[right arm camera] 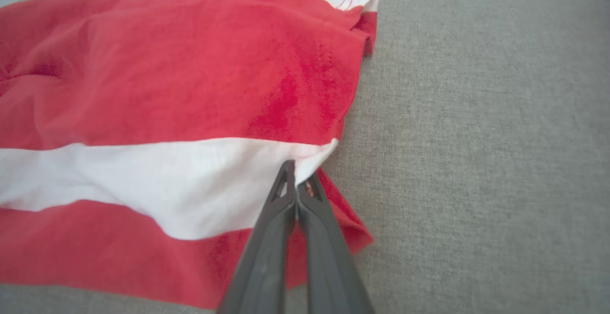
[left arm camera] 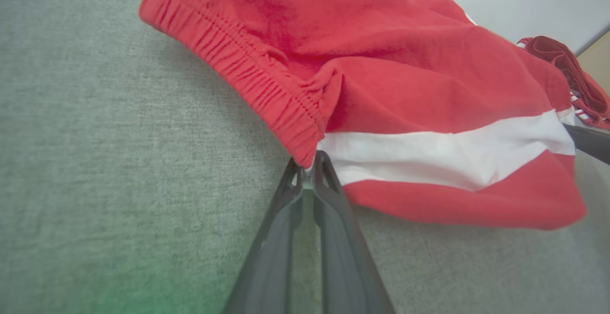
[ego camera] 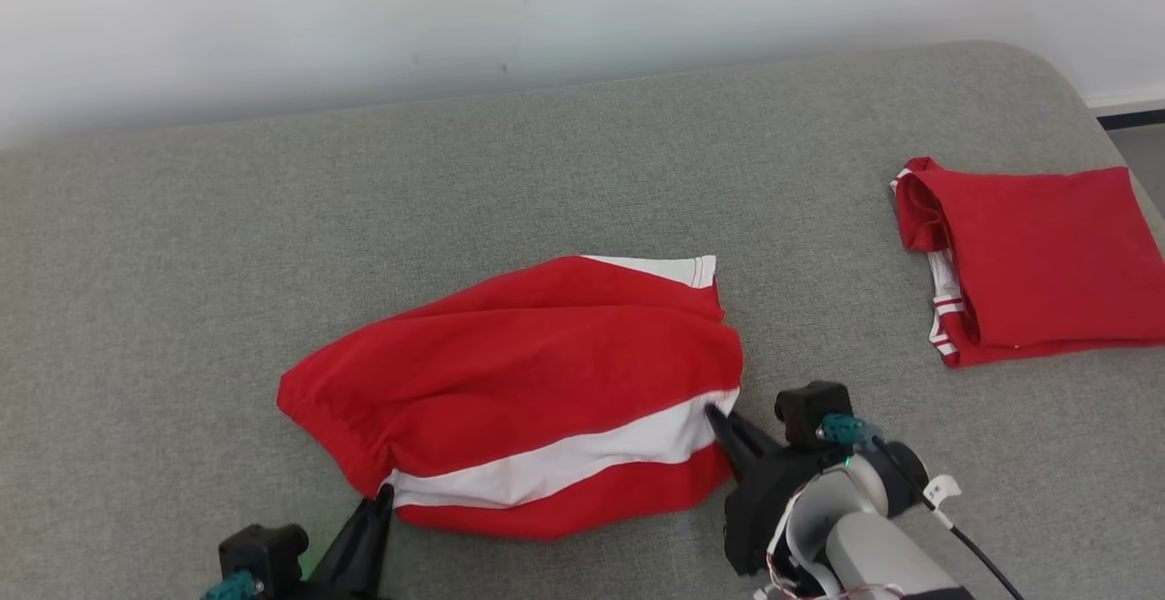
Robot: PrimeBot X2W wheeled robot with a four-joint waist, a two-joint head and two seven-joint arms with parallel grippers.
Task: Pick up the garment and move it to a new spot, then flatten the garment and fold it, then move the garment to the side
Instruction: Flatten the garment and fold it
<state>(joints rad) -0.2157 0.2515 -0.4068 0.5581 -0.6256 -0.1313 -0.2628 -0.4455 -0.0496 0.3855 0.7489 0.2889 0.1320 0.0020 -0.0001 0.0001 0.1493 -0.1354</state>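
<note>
Left pincer nipped tight on the elastic waistband corner of the shorts. Right pincer clamped on the white stripe at the leg hem. Shorts lie rumpled on the middle of the grey cushion. Farther right, well apart: folded red garment. White wall behind.

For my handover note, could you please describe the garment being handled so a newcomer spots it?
On the grey cushion, look front and centre for the rumpled red garment with a broad white stripe. Unlike the folded red garment at the right, it is pinched by the left claw and right claw.
</note>
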